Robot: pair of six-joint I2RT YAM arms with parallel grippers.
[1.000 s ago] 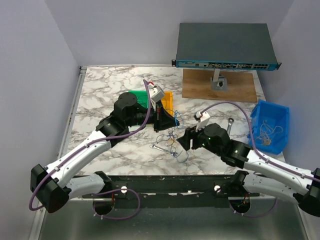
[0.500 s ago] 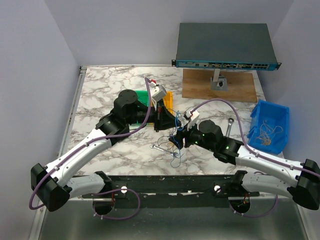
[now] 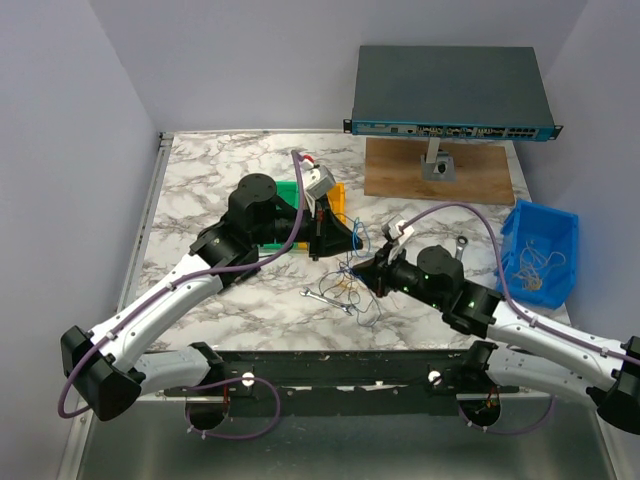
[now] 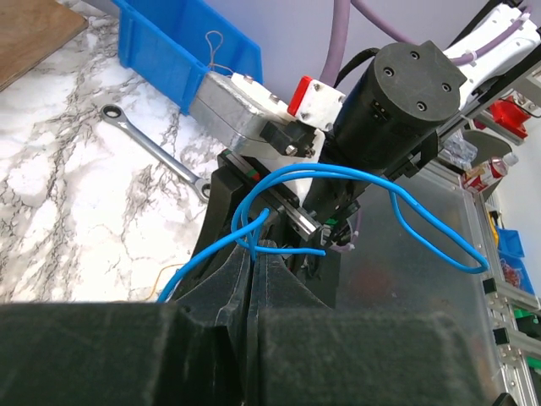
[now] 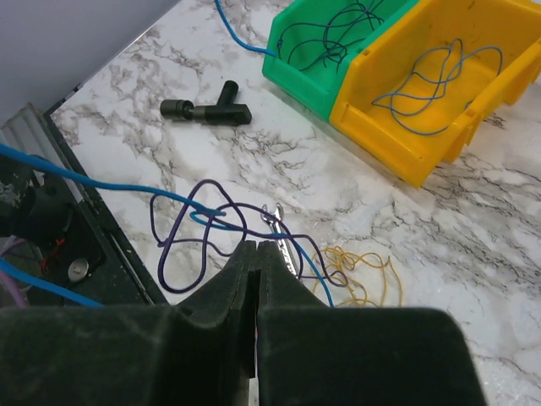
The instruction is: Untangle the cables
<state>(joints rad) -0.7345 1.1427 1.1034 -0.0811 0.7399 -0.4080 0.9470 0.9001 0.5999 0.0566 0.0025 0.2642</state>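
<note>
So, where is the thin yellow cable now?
In the right wrist view, the yellow cable lies on the marble table, right of the purple cable loop, below the yellow bin.

Robotics lab bench — rack network switch [image 3: 450, 95], blue parts bin [image 3: 548, 216], marbled table [image 3: 200, 170]

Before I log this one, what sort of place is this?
Probably a robotics lab bench: a marble-patterned tabletop, a dark rack-mount network switch mounted above a wooden board, and a blue plastic parts bin.

The marble table [image 3: 200, 180] holds cables [image 5: 211, 222], a yellow bin [image 5: 406, 144] and a wrench [image 4: 144, 139].
</note>
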